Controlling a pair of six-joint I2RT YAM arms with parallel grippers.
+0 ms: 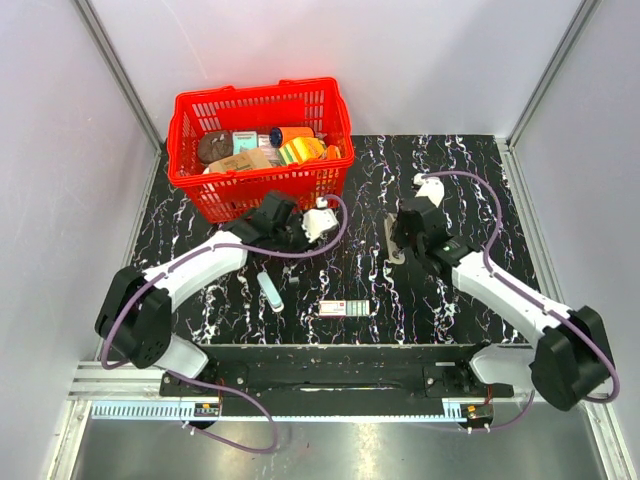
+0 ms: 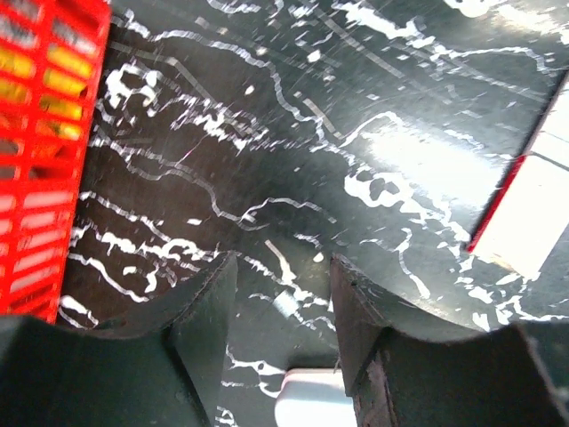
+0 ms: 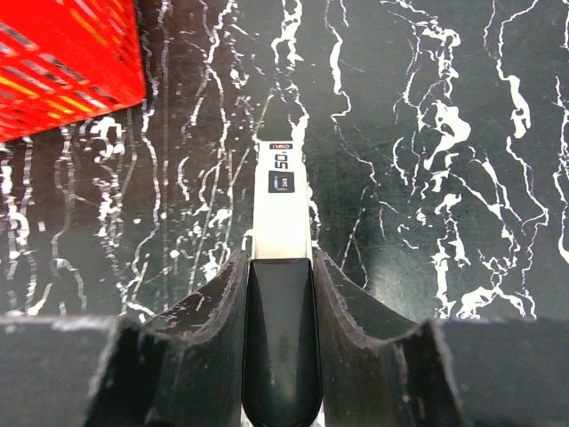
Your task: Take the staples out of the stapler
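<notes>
Right of the desk's (image 1: pixel 450 160) middle, the stapler (image 3: pixel 281 205) sits clamped in the right claw (image 3: pixel 279 262), both fingers pressed on its dark rear end. Its white front, with a small label, sticks out from the claw toward 12 o'clock in the right wrist view. From above its long axis runs roughly 12 to 6. Whether it rests on the desk or hangs just over it cannot be told.

The left claw (image 2: pixel 283 262) is at the stapler's 9 o'clock, near but apart from it. Its fingers stand apart and grip nothing; something white shows low between them, untouched and not identifiable.

The right arm has the stapler, so the left is the free one. The next move probably calls for the left claw to come across from 9 o'clock, square to the long axis, and take the free front end as the right lets go.

A small box (image 1: pixel 345 308) lies at the stapler's 7 o'clock, a pale strip (image 1: pixel 270 290) at 8 o'clock, and the red basket (image 1: pixel 250 185) at 10 o'clock.
</notes>
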